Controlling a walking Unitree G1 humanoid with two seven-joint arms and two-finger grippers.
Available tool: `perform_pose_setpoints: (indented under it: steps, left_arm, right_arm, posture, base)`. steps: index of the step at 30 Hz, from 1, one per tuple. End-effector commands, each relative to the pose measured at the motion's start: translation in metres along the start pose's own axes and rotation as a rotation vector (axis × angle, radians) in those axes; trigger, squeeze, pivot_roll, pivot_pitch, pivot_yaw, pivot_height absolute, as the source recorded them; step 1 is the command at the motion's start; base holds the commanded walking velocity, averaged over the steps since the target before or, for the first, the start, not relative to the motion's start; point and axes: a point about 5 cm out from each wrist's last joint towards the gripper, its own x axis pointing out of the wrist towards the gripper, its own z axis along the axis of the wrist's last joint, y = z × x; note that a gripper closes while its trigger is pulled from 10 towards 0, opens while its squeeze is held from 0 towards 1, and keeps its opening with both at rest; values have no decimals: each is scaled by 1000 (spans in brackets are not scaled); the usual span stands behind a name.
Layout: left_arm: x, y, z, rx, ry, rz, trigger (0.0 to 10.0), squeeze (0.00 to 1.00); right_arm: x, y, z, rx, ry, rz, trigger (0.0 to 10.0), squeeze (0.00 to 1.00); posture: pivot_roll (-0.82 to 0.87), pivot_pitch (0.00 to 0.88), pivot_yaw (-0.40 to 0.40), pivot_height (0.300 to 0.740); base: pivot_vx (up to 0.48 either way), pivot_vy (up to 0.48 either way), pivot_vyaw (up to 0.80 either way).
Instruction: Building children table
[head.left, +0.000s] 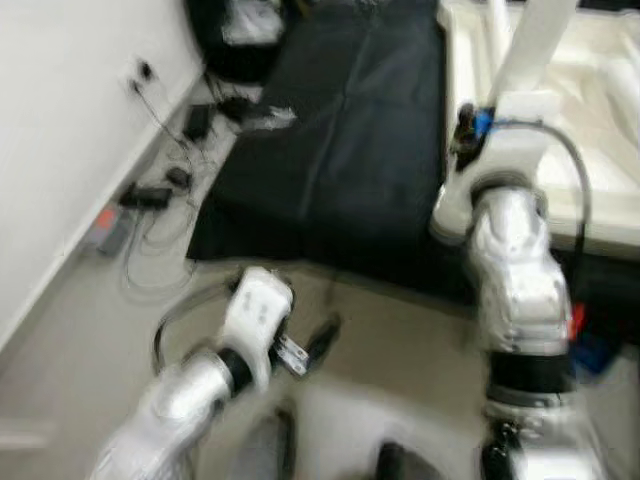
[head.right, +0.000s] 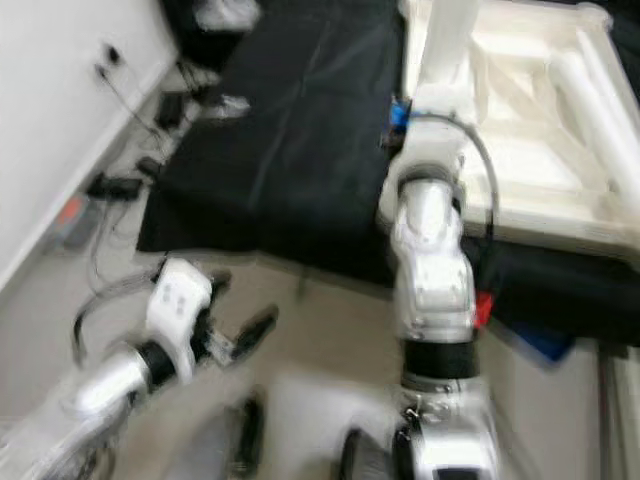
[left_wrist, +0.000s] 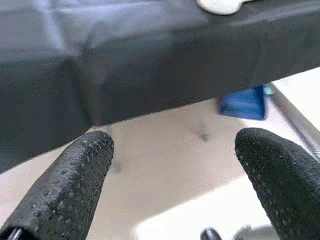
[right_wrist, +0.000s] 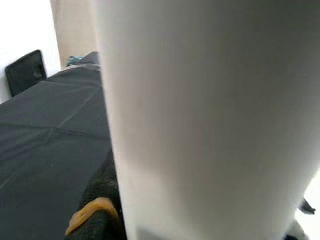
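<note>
A white table top (head.right: 540, 130) lies upside down on a black cloth (head.left: 340, 150) at the upper right. A white round leg (head.right: 600, 110) rests along its far side. My right gripper (head.left: 505, 100) is raised over the near-left corner of the table top and is shut on another white table leg (head.left: 535, 40), held nearly upright. That leg (right_wrist: 200, 120) is very close in the right wrist view, against a black finger (right_wrist: 100, 200). My left gripper (head.left: 310, 350) hangs low over the pale floor, open and holding nothing; both fingers (left_wrist: 75, 185) point toward the cloth's edge.
Cables and power adapters (head.left: 160, 190) lie along the white wall (head.left: 60, 120) on the left. A blue box (left_wrist: 245, 102) sits on the floor under the cloth's edge, right of my right arm. A dark chair (head.left: 230, 30) stands at the far left.
</note>
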Motion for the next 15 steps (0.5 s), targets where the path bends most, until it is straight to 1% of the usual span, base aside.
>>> perform_pose_setpoints:
  steps: [1,3,5,7,8,9,11,15]
  left_arm:
    - [-2,-4,-4,-9,19,-14,10000,0]
    - [-2,-3,-4,-9,20,-12,10000,0]
    - [-2,-3,-4,-9,20,-12,10000,0]
    - [-2,-3,-5,-9,20,-15,10000,0]
    - [-2,-3,-5,-9,20,-15,10000,0]
    - [-2,-3,-5,-8,19,-17,10000,0]
    - [-2,-3,-4,-8,17,-17,10000,0]
    - [-2,-3,-4,-7,17,-17,10000,0]
  right_arm:
    - [-5,-4,-41,-20,197,-49,10000,0]
    - [-2,-9,-43,-38,213,-102,10000,0]
    - [0,-12,-45,-22,235,-132,10000,0]
    - [2,-18,-46,-67,236,-198,10000,0]
    - [2,-18,-46,-67,236,-198,10000,0]
    - [4,-23,-48,-89,245,-259,10000,0]
    - [4,-26,-49,-81,259,-299,10000,0]
    - [4,-26,-52,-47,273,-317,10000,0]
  posture:
    - [185,366,7,740]
    - [185,366,7,740]
    - [184,370,9,740]
    - [184,372,11,740]
    - [184,372,11,740]
    - [185,373,12,740]
    - [185,373,12,740]
    - [189,375,16,740]
  base:
    - [0,0,0]
    - [0,0,0]
    - [0,0,0]
    - [0,0,0]
    - [0,0,0]
    - [0,0,0]
    - [0,0,0]
    - [0,0,0]
